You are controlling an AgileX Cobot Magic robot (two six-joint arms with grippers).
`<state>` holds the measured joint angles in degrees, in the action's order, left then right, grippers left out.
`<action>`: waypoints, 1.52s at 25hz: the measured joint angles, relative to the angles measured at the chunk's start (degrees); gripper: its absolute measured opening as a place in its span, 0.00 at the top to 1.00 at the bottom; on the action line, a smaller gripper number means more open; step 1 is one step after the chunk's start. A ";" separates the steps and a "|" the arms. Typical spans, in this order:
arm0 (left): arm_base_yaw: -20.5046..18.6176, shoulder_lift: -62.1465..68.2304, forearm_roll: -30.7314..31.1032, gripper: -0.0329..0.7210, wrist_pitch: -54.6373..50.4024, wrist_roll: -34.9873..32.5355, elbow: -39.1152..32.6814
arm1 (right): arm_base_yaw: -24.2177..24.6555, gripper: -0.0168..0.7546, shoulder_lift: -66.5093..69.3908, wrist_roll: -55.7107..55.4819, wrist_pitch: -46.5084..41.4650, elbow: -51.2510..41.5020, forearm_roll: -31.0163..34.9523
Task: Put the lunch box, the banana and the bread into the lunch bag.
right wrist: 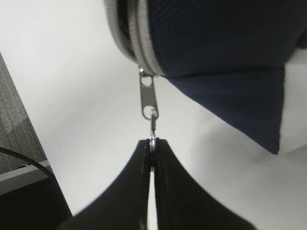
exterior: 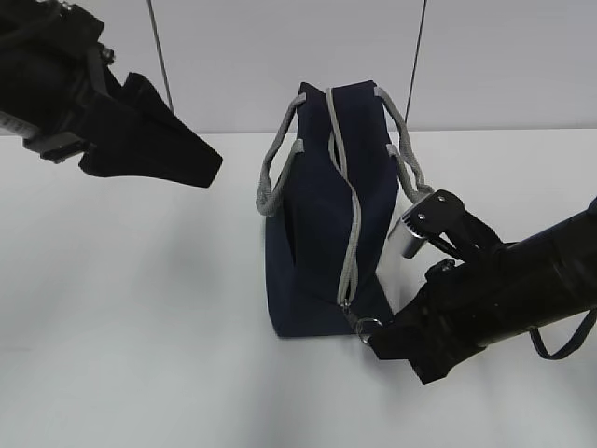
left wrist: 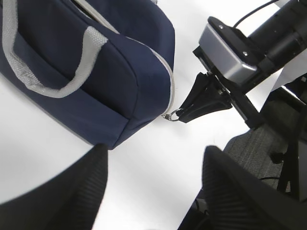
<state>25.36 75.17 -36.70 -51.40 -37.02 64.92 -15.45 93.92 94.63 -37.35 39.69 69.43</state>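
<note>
Bag (exterior: 317,233), one; grippers, two; ring pull (right wrist: 152,129), one.

Both arms were matte black. The left gripper (exterior: 201,159) had broad, tapering black fingers with finely ribbed surfaces. The right gripper (right wrist: 152,148) bore a silver-grey camera housing (left wrist: 225,52), small screws and a looping black cable (exterior: 564,341).

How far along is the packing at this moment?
Zipper looks open along the lunch bag, and no lunch box, banana or bread is in view, so either items are packed or nothing has started. Right gripper pinches the ring pull. Left gripper hangs open, idle.
</note>
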 joint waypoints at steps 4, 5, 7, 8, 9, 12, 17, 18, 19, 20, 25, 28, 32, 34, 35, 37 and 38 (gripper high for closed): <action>0.00 0.00 0.00 0.38 0.00 0.00 0.00 | 0.00 1.00 0.00 -2.05 0.04 0.00 -2.04; 0.00 0.00 0.00 0.38 0.00 0.00 0.00 | 0.00 1.00 0.00 -2.43 -0.44 0.10 -2.43; 0.00 0.00 0.00 0.38 0.00 0.00 0.00 | 0.00 1.00 0.00 -2.71 -2.19 0.66 -2.69; 0.00 0.00 0.00 0.38 0.00 0.00 0.00 | 0.00 1.00 -0.07 -2.83 -2.87 1.09 -2.83; 0.00 0.00 0.00 0.38 0.00 0.00 0.00 | 0.00 1.00 -0.55 -2.95 -3.45 1.56 -2.92; 0.00 0.00 0.00 0.38 0.00 -0.04 0.00 | 0.00 1.00 -2.83 -3.43 -4.16 3.00 -3.17; 0.00 0.00 0.00 0.38 0.00 -0.16 0.00 | 0.00 1.00 -6.36 -6.03 -4.55 6.00 -4.95; 0.00 0.00 0.00 0.38 0.00 -0.16 0.00 | 0.00 1.00 -6.59 -6.74 -4.98 6.68 -5.40; 0.00 0.00 0.00 0.38 0.00 -0.16 0.00 | 0.00 1.00 -6.72 -7.18 -5.33 7.35 -5.96; 0.00 0.00 0.00 0.38 0.00 -0.19 0.00 | 0.00 1.00 -6.72 -7.74 -5.88 8.05 -6.37; 0.00 0.00 0.00 0.38 0.00 -0.27 0.00 | 0.00 1.00 -6.72 -9.24 -7.59 11.44 -7.79; 0.00 0.00 0.00 0.38 0.00 -1.23 0.00 | 0.00 1.00 -6.72 -11.11 -7.94 13.31 -9.31; 0.00 0.00 -0.02 0.38 0.00 -1.83 0.00 | 0.00 1.00 -6.72 -13.49 -9.04 15.64 -11.96; 0.00 0.00 -0.02 0.38 0.00 -1.94 0.00 | 0.00 1.00 -6.72 -14.16 -9.60 16.86 -12.72; 0.00 0.00 -0.02 0.38 0.00 -1.99 0.00 | 0.00 1.00 -6.72 -14.41 -9.88 17.37 -12.84; 0.00 0.00 -0.02 0.38 0.00 -2.30 0.00 | 0.00 1.00 -6.72 -14.85 -10.28 18.64 -13.51; 0.00 0.00 -0.02 0.38 0.00 -2.36 0.00 | 0.00 1.00 -6.72 -15.27 -10.54 19.19 -13.86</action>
<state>25.36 75.17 -36.72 -51.40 -39.38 64.92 -15.45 87.20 79.36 -47.89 58.88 55.57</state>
